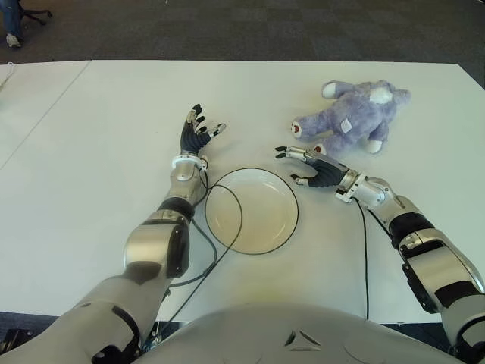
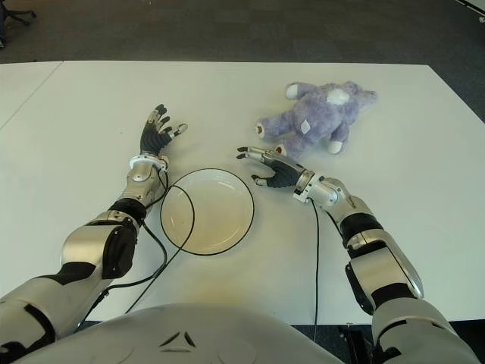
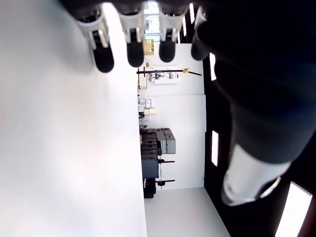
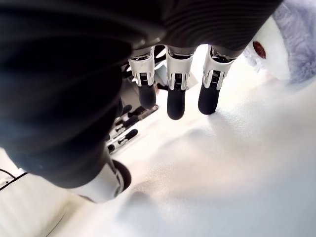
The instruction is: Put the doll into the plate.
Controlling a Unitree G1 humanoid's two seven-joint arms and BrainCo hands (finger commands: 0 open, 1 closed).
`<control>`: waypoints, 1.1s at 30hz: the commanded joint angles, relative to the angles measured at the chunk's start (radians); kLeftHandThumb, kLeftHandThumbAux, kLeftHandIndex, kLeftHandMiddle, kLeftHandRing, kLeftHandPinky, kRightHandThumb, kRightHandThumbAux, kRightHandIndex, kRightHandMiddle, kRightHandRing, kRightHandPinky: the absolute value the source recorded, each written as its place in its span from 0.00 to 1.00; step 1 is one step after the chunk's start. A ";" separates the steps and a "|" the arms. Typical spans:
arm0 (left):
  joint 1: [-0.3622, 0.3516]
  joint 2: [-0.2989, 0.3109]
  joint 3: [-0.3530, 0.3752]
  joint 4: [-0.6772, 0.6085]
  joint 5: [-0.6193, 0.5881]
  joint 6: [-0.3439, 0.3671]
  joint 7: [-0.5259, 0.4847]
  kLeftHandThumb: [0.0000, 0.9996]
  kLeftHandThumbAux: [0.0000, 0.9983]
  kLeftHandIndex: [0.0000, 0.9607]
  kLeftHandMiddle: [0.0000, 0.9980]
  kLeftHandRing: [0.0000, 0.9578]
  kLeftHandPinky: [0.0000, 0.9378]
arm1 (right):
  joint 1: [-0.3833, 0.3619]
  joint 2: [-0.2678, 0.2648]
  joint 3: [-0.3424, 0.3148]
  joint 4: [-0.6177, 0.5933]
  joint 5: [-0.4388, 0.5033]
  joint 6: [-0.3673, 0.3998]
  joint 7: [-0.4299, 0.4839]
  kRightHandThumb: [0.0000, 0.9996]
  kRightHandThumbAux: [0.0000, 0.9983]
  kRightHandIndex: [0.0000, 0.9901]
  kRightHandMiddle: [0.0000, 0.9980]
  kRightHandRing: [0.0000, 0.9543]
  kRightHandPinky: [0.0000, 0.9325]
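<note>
A purple plush doll with white paws lies on the white table at the right rear. The white plate with a dark rim sits near the table's middle front and holds nothing. My right hand hovers between plate and doll, just in front of the doll's paws, fingers spread and holding nothing. A white paw of the doll shows beside my right fingertips in the right wrist view. My left hand shows left of the plate, fingers spread, palm free.
A black cable loops from my left arm across the plate's left side. Another cable runs along my right forearm. The table's far edge meets dark carpet.
</note>
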 commanded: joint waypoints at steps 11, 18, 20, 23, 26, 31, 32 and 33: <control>0.122 -0.031 0.000 0.090 0.001 0.110 -0.009 0.00 0.80 0.06 0.08 0.10 0.15 | 0.035 -0.008 -0.037 -0.099 0.030 0.037 0.080 0.53 0.81 0.13 0.07 0.11 0.21; 0.126 -0.032 0.005 0.088 -0.004 0.086 -0.018 0.00 0.83 0.07 0.08 0.10 0.16 | -0.053 -0.003 -0.087 -0.151 0.077 0.083 0.131 0.56 0.80 0.13 0.06 0.12 0.26; 0.127 -0.031 0.006 0.089 -0.005 0.087 -0.020 0.00 0.84 0.08 0.08 0.10 0.16 | -0.120 0.008 -0.108 -0.133 0.062 0.071 0.094 0.53 0.81 0.12 0.03 0.09 0.22; 0.128 -0.028 0.007 0.089 -0.005 0.087 -0.023 0.00 0.85 0.08 0.08 0.10 0.17 | -0.201 0.017 -0.135 -0.118 0.038 0.033 0.034 0.60 0.79 0.13 0.03 0.13 0.31; 0.129 -0.026 0.005 0.089 -0.001 0.085 -0.023 0.00 0.85 0.08 0.08 0.10 0.16 | -0.252 0.013 -0.163 -0.135 0.004 -0.009 -0.036 0.47 0.81 0.12 0.02 0.11 0.24; 0.128 -0.025 0.000 0.089 0.004 0.084 -0.025 0.00 0.86 0.08 0.08 0.10 0.15 | -0.280 0.020 -0.195 -0.156 -0.040 -0.057 -0.147 0.28 0.79 0.10 0.00 0.07 0.19; 0.128 -0.025 0.000 0.089 0.003 0.085 -0.025 0.00 0.86 0.08 0.08 0.10 0.15 | -0.286 0.021 -0.199 -0.164 -0.034 -0.058 -0.149 0.28 0.79 0.10 0.00 0.07 0.19; 0.128 -0.025 0.000 0.089 0.003 0.085 -0.025 0.00 0.86 0.08 0.08 0.10 0.15 | -0.293 0.021 -0.201 -0.174 -0.029 -0.059 -0.151 0.25 0.78 0.10 0.00 0.07 0.19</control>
